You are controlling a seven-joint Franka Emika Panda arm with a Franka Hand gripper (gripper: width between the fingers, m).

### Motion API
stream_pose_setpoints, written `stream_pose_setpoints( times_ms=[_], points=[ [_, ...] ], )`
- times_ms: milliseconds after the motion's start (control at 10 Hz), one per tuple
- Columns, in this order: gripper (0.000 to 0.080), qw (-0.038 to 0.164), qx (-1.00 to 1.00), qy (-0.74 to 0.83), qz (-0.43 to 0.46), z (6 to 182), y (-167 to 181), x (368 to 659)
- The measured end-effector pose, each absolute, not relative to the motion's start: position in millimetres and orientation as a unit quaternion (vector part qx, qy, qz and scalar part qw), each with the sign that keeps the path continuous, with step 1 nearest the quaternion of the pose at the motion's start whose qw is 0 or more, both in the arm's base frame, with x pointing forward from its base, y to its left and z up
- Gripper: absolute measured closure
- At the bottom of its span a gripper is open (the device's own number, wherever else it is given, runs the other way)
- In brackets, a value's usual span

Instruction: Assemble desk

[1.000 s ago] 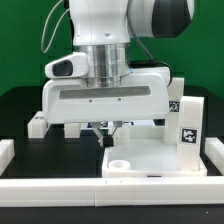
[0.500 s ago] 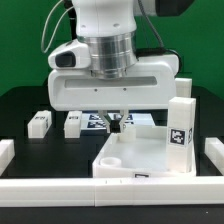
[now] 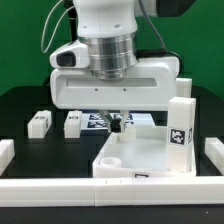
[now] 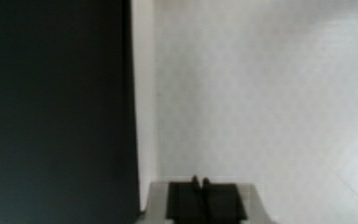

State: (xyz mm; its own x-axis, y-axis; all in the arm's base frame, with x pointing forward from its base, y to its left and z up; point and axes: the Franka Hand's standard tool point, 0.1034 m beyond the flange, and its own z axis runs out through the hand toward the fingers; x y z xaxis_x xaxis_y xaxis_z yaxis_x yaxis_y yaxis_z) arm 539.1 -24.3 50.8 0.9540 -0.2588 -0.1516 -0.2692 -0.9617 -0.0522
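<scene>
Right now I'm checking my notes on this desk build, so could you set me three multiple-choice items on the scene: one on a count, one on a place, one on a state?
1. How many loose legs lie on the black table at the exterior view's left? A one; B two; C four.
2. Where is the upright leg? A at the tabletop's corner, on the exterior view's right; B flat on the black table; C mid-tabletop.
3. The tabletop's near socket is: A holding a leg; B empty; C taped over.
Answers: 1 B, two small blocks lie side by side. 2 A, the tagged block rises from that corner. 3 B, its open ring shows.
</scene>
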Motion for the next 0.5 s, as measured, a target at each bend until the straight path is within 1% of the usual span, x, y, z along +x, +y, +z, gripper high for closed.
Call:
stream_pose_setpoints(
  times_ms=[300, 400, 500],
  points=[
    [0.0799, 0.036, -0.988, 0.133, 0.072, 50.1, -25.7, 539.2],
    [0.0772, 0.036, -0.988, 0.133, 0.072, 50.0, -25.7, 539.2],
    [0.0638, 0.036, -0.988, 0.134, 0.072, 50.0, -26.3, 538.9]
  ],
)
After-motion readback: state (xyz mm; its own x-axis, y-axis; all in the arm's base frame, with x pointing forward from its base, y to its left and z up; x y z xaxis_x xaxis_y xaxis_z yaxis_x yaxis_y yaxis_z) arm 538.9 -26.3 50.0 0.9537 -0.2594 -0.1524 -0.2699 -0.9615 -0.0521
